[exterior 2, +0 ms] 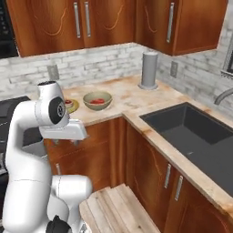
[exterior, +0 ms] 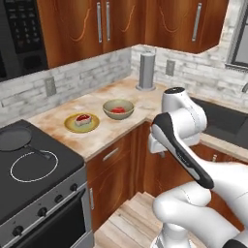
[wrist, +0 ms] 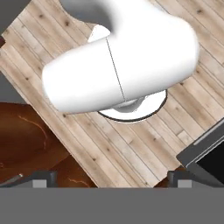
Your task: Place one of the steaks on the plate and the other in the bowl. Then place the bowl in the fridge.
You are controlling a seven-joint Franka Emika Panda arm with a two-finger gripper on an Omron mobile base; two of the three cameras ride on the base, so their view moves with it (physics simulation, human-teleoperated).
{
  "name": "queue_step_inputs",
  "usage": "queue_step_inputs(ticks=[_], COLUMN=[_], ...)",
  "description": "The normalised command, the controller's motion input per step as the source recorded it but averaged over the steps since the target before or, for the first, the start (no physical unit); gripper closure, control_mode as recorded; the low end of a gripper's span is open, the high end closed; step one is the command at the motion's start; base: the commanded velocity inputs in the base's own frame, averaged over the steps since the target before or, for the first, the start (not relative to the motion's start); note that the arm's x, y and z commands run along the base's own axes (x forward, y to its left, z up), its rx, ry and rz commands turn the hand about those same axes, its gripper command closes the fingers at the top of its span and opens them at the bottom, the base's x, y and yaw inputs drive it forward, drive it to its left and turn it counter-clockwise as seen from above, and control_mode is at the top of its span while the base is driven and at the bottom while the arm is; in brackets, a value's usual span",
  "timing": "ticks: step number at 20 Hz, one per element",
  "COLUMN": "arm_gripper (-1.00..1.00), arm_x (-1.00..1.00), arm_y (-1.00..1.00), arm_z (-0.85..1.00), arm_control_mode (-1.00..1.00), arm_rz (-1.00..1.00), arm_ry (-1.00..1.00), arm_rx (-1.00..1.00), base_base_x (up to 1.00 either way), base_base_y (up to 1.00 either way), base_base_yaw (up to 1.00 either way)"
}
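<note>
a beige stone table (exterior: 121,89) is carrying a yellow plate (exterior: 82,123) and olive-tan bowl (exterior: 118,109), each holding a red steak (exterior: 83,118); a grey cylinder (exterior: 147,71) is standing behind; the end effector (wrist: 109,181) is gaping open over plank floor (wrist: 131,144).

No text, label, brand or number can be read anywhere; the microwave's (exterior: 22,34) keypad marks are too blurred.

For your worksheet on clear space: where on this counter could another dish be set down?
Bare counter lies between the bowl and the grey canister, and behind the plate toward the backsplash. It is crowded where plate and bowl sit side by side near the front edge.
</note>
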Motion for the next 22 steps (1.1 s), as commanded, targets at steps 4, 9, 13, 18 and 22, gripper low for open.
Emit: queue_step_inputs(ticks=[4, 9, 13, 18, 22], arm_gripper=[-1.0, -1.0, -1.0, -1.0, -1.0], arm_x=[0.0, 0.0, 0.0, 0.17, 0.71], arm_y=[0.0, 0.0, 0.0, -0.13, -0.54], arm_z=[0.0, 0.0, 0.0, -0.07, -0.04], arm_control_mode=[1.0, 1.0, 1.0, -1.0, -1.0], arm_rz=[0.0, 0.0, 0.0, 0.0, -0.01], arm_ry=[0.0, 0.0, 0.0, 0.0, 0.0], arm_rx=[0.0, 0.0, 0.0, 0.02, 0.06], base_base_x=[0.95, 0.98, 0.47, 0.11, 0.0], base_base_y=[-0.17, 0.24, 0.0, -0.01, 0.0], base_base_yaw=[0.13, 0.12, 0.07, 0.0, 0.0])
